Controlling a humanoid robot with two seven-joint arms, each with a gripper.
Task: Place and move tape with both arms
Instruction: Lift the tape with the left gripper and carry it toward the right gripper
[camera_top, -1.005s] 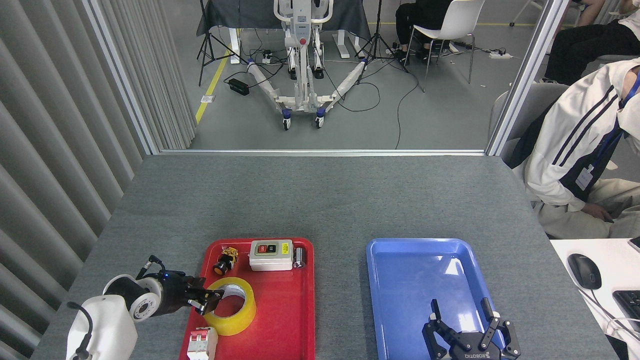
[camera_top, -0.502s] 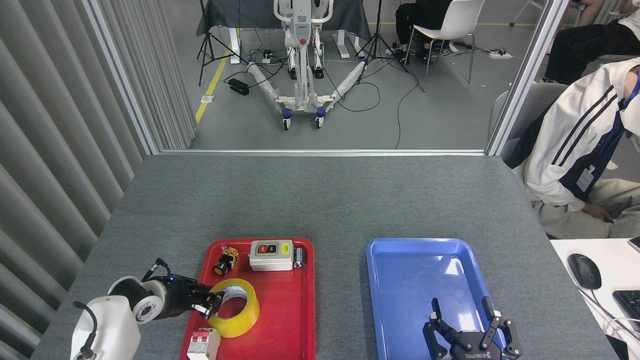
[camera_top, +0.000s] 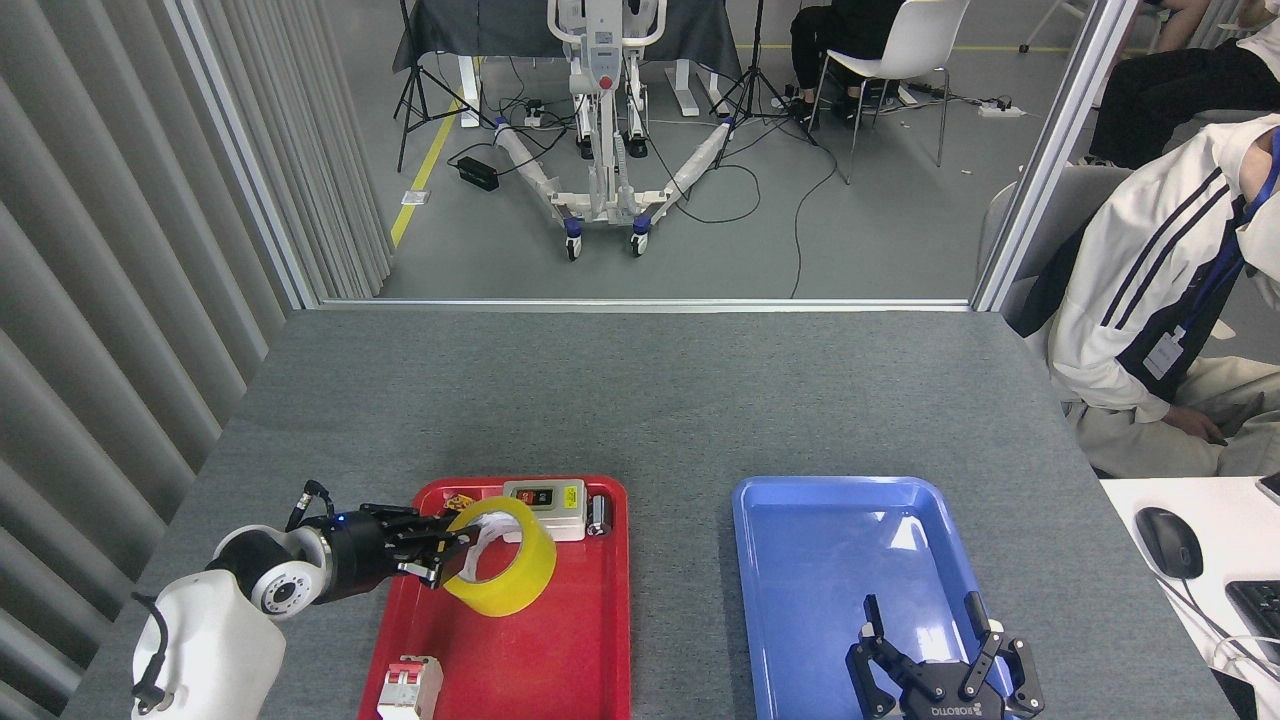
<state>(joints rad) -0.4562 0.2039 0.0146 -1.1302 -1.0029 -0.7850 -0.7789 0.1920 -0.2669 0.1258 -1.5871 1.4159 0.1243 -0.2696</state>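
Head view, looking down at the grey desk: in the lower left of the frame the left gripper has clamped down on the tape, fingers pinching the roll's near wall, with one side reaching into the white core. The yellow roll sits tilted, its opening facing up and toward the left, right at the gripper's tip and over the upper middle of the red tray; looks raised off the tray floor, though I can't say for sure. Just behind the roll, toward the tray's top edge, there's a white switch box, partly covered by the tape, and a small breaker lies at the tray's bottom left corner. Over in the lower right, the right gripper hangs above the near end of the blue tray with its fingers spread wide, holding nothing, well apart from the tape.
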